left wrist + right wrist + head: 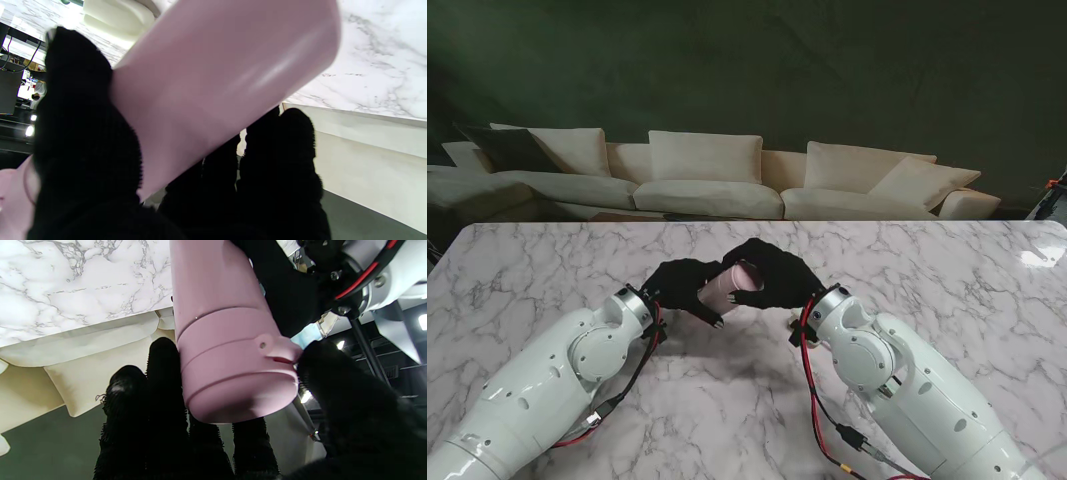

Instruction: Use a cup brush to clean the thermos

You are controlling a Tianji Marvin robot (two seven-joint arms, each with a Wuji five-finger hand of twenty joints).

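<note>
Pink thermos was held tilted above the tabletop between both hands, left hand fingers wrapped round the body to steady it, right hand fingers closed on the lid, likely to open it; cup brush lying on the table.

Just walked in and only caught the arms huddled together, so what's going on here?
Both black-gloved hands hold one pink thermos up off the marble table. The left hand wraps its body, and the right hand is closed around the lid end, thumb against the small tab there. The lid is still on. The cup brush lies on the table, so no scrubbing is happening yet.
</note>
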